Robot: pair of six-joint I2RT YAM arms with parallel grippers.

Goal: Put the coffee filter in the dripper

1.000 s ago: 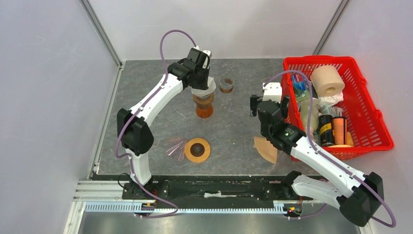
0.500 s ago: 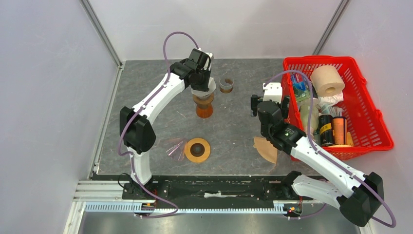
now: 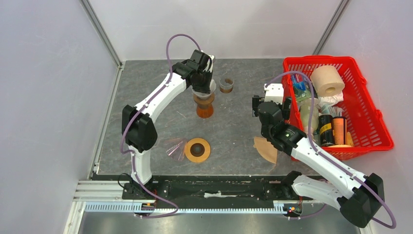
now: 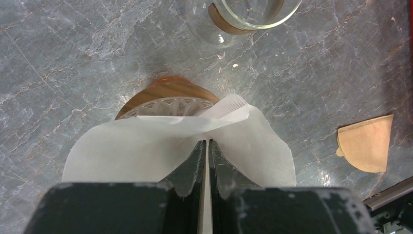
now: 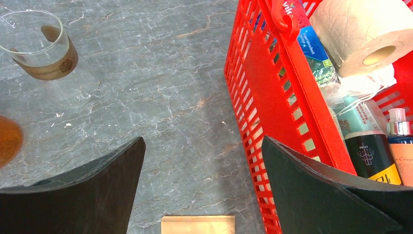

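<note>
My left gripper (image 4: 205,142) is shut on a white paper coffee filter (image 4: 122,151) and holds it just above the dripper (image 4: 168,103), whose ribbed white rim shows past the filter's far edge. In the top view the filter (image 3: 210,86) sits at the top of the amber dripper stand (image 3: 204,108) under the left gripper (image 3: 203,80). My right gripper (image 5: 202,146) is open and empty over the table beside the red basket. A brown paper filter (image 5: 198,224) lies flat below it, and it also shows in the top view (image 3: 266,148).
A small glass cup (image 3: 226,84) stands right of the dripper. A red basket (image 3: 363,130) at the right holds a toilet roll, bottles and packets. An orange ring (image 3: 197,149) and a clear pink piece (image 3: 174,147) lie near the front.
The left gripper has shifted slightly down over the dripper with the white filter. The right arm has barely moved.
</note>
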